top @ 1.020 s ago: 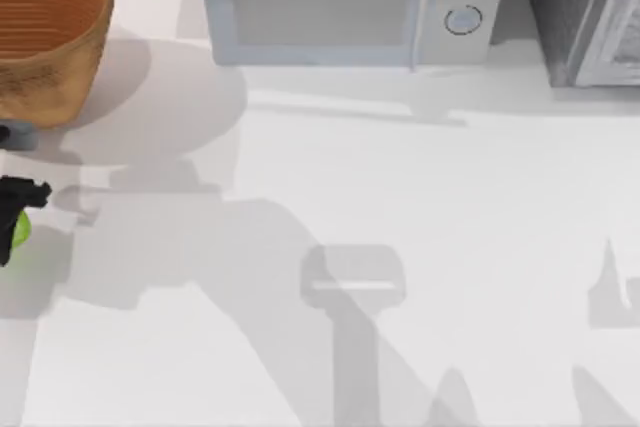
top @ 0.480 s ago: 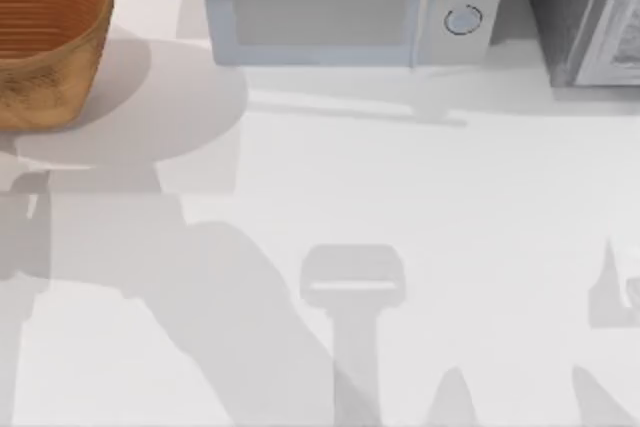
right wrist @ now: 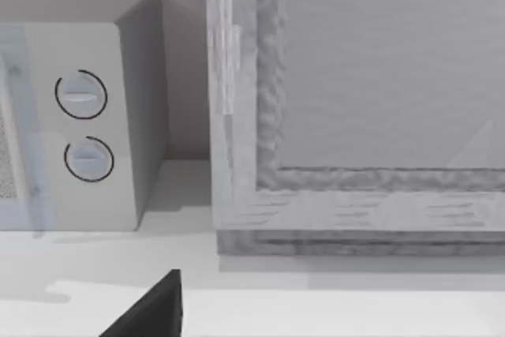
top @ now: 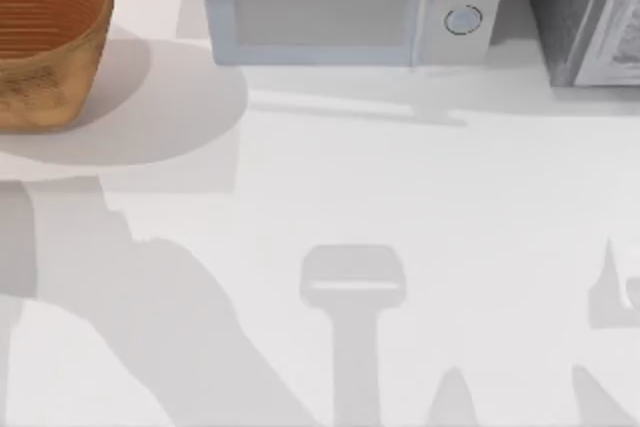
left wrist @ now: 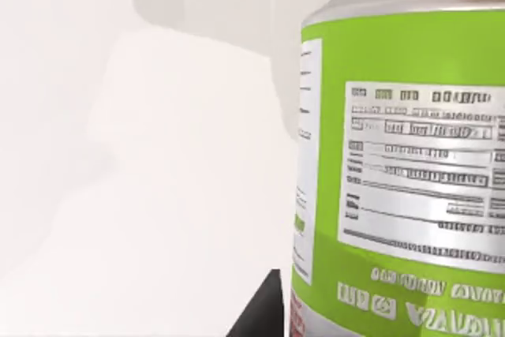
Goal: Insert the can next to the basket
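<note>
- At the far left corner of the white bench (top: pixel 400 177), seen from above, stands the basket (top: pixel 45 42), round, woven, orange-brown, ribbed inside, partly cut by the picture's left edge.
- Along the back edge in the same view sit a pale microwave (top: pixel 345 5) with two round dials and, to its right, a grey textured cabinet (top: pixel 585 12). Long soft shadows of both arms fall across the bench.
- Close to the left wrist camera is the can (left wrist: pixel 402 155): a bright green side with a silvery printed label panel, and a silver rim at one end. White bench lies behind it.
- The can's long axis runs nearly straight up the wrist picture, leaning slightly, with the silver rim toward the picture's top; its printing reads upside down there. Whether it stands on the bench or is lifted cannot be told.
- A dark wedge at the lower edge, just beside the can, is part of the left end effector (left wrist: pixel 260 313). Whether it grips the can or has let go cannot be told.
- From the right wrist camera, the microwave's dial end (right wrist: pixel 83 116) and the cabinet's grey framed front (right wrist: pixel 355 100) appear close, with bench in front of them.
- A dark tip of the right end effector (right wrist: pixel 150 309) pokes in at the bottom; whether it is spread or closed cannot be told.
</note>
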`<action>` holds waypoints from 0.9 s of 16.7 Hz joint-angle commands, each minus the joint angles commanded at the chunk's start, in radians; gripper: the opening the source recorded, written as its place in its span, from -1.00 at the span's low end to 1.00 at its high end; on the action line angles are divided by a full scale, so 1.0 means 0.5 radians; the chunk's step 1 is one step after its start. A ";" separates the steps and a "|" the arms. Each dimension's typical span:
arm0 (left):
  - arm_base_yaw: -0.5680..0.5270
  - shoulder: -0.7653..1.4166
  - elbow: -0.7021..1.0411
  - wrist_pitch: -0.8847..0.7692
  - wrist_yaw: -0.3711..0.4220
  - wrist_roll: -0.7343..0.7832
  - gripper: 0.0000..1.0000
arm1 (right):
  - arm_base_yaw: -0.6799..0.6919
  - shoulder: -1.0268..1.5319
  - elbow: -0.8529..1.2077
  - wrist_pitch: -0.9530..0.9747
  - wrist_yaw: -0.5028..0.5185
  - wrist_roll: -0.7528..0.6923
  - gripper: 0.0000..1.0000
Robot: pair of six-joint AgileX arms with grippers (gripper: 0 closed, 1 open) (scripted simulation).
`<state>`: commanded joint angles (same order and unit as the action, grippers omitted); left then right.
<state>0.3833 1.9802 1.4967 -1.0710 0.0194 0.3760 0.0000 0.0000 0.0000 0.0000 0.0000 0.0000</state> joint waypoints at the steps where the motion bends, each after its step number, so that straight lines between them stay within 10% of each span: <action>1: 0.024 0.005 -0.003 0.020 -0.002 0.008 -1.00 | 0.000 0.000 0.000 0.000 0.000 0.000 1.00; 12: -0.212 0.042 -0.025 0.038 -0.034 -0.144 -1.00 | 0.000 0.000 0.000 0.000 0.000 0.000 1.00; 15: -0.212 0.042 -0.025 0.038 -0.034 -0.144 -0.55 | 0.000 0.000 0.000 0.000 0.000 0.000 1.00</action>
<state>0.2774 2.0010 1.4843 -1.0518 0.0025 0.3041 0.0000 0.0000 0.0000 0.0000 0.0000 0.0000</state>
